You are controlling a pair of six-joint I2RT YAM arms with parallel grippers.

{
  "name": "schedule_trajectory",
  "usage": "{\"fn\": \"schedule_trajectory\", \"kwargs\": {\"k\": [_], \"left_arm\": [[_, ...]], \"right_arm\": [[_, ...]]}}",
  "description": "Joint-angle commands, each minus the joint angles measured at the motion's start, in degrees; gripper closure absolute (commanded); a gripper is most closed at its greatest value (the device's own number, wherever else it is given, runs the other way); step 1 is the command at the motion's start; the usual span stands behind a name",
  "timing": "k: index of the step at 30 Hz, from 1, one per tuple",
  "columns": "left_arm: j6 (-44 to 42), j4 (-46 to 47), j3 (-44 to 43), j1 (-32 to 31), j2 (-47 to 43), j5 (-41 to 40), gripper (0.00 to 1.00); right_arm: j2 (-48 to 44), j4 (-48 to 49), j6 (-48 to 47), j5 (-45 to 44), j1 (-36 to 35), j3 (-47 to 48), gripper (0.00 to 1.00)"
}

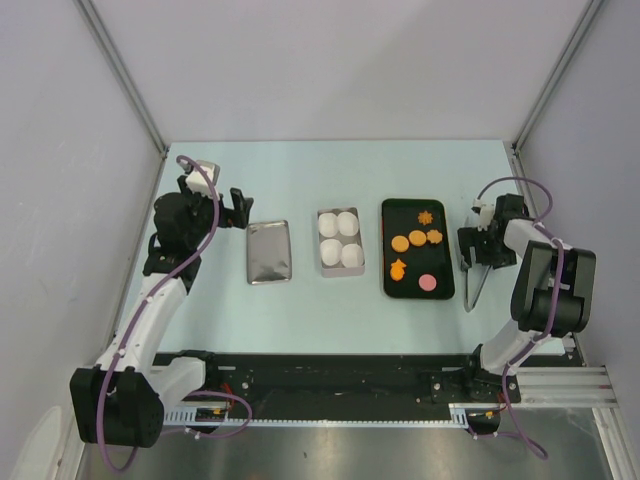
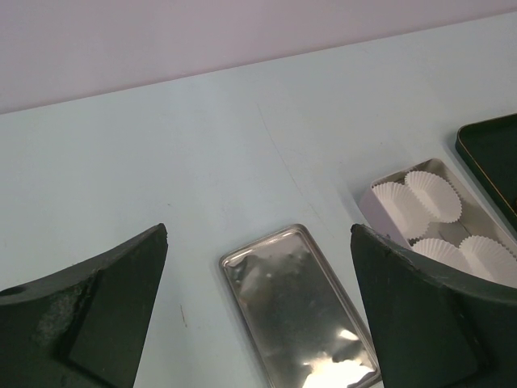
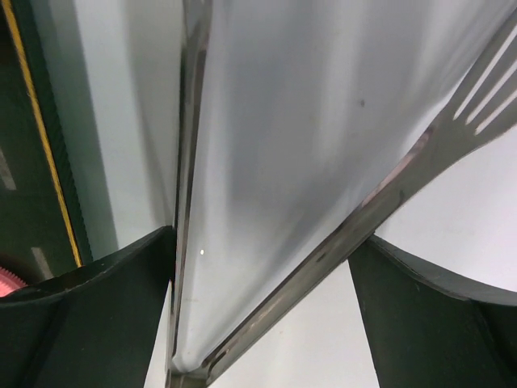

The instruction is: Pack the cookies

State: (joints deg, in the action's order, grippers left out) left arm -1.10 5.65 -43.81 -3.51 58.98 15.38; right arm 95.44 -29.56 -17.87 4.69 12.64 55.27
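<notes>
The cookies lie on a black tray (image 1: pixel 446 212): several orange ones (image 1: pixel 417 238) and one pink round one (image 1: pixel 427 283). A sliver of the pink one shows in the right wrist view (image 3: pixel 14 284). My right gripper (image 1: pixel 478 252) is low over the table right of the tray. Its open fingers straddle a pair of metal tongs (image 1: pixel 476 284), which fill the right wrist view (image 3: pixel 323 246) between the jaws (image 3: pixel 262 238). My left gripper (image 1: pixel 240 210) is open and empty, hovering left of and above a flat metal lid (image 1: pixel 269 251).
A metal tin (image 1: pixel 321 268) holding several white paper cups (image 1: pixel 339 238) stands between the lid and the tray. The left wrist view shows the lid (image 2: pixel 299 315), the tin (image 2: pixel 373 212), the cups (image 2: pixel 432 198) and the tray's corner (image 2: pixel 493 153). Grey walls enclose the table.
</notes>
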Motion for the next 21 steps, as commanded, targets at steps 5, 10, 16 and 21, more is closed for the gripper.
{"fn": "schedule_trajectory", "kwargs": {"k": [5,10,16,21], "left_arm": [[-0.6,3.4,0.0,-0.2,0.9,1.1,0.00],[-0.6,3.6,-0.2,-0.2,1.3,1.1,0.00],[-0.7,3.3,-0.7,-0.2,1.8,0.9,0.00],[-1.0,3.1,-0.4,-0.2,1.1,0.7,0.00]], "right_arm": [[4.2,3.5,-7.4,-1.2,0.3,5.6,0.10],[5.7,3.5,-11.0,-0.6,0.4,8.0,0.10],[7.7,2.1,-11.6,1.8,0.4,12.4,0.09],[8.4,-1.8,-8.9,2.3,0.4,13.2,0.07]]}}
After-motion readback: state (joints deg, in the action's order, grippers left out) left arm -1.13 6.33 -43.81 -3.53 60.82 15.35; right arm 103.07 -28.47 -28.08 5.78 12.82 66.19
